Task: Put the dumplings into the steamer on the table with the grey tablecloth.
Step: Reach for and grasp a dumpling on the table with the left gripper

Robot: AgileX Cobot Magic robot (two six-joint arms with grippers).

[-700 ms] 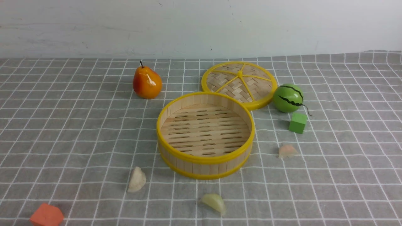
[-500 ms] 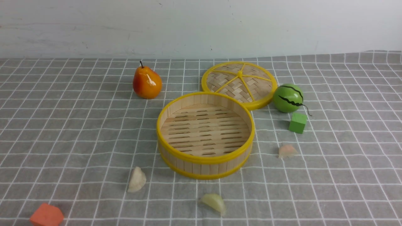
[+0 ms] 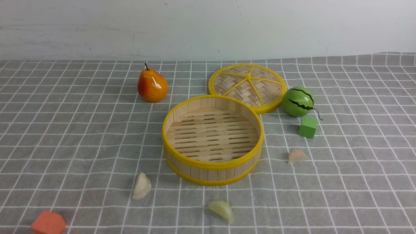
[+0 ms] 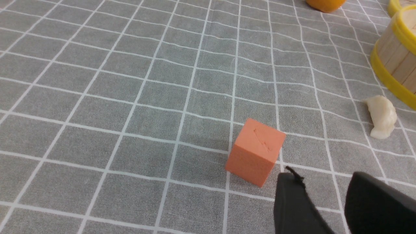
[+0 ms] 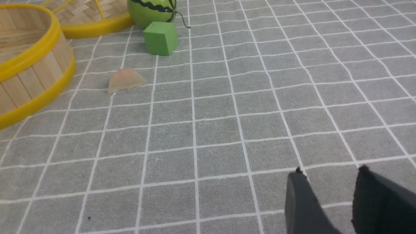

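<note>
All three dumplings are on the grey tablecloth (image 3: 65,130), outside the steamer (image 3: 211,174). Going by the front view with the steamer as the clock's centre:

- whitish dumpling (image 3: 141,186) at about 8 o'clock, towards the near edge
- yellow-green dumpling (image 3: 221,210) at 6 o'clock, a bit further out
- pink-orange dumpling (image 3: 297,156) between 3 and 4 o'clock

The steamer sits open, roughly mid-table (image 3: 357,195). Its lid (image 3: 247,84) lies flat at 1 o'clock, just behind it.

Other stuff around it:

- pear (image 3: 151,85) at about 10 o'clock
- little watermelon (image 3: 298,101) at 2 o'clock, right beside the lid
- green cube (image 3: 308,126) at 3 o'clock
- orange-red block (image 3: 48,223) way out at 8 o'clock, by the near edge

Neither arm shows in the front view, only the wrist cams catch them. The left gripper (image 4: 325,182) is low over the cloth and angled forward. Its jaws are apart with nothing between them, and the fingertips are short of the orange-red block. The right gripper (image 5: 330,175) has the same pose, low and tilted forward over bare cloth, with a clear empty gap. It's well apart from the pink-orange dumpling. Neither one touches the cloth.
</note>
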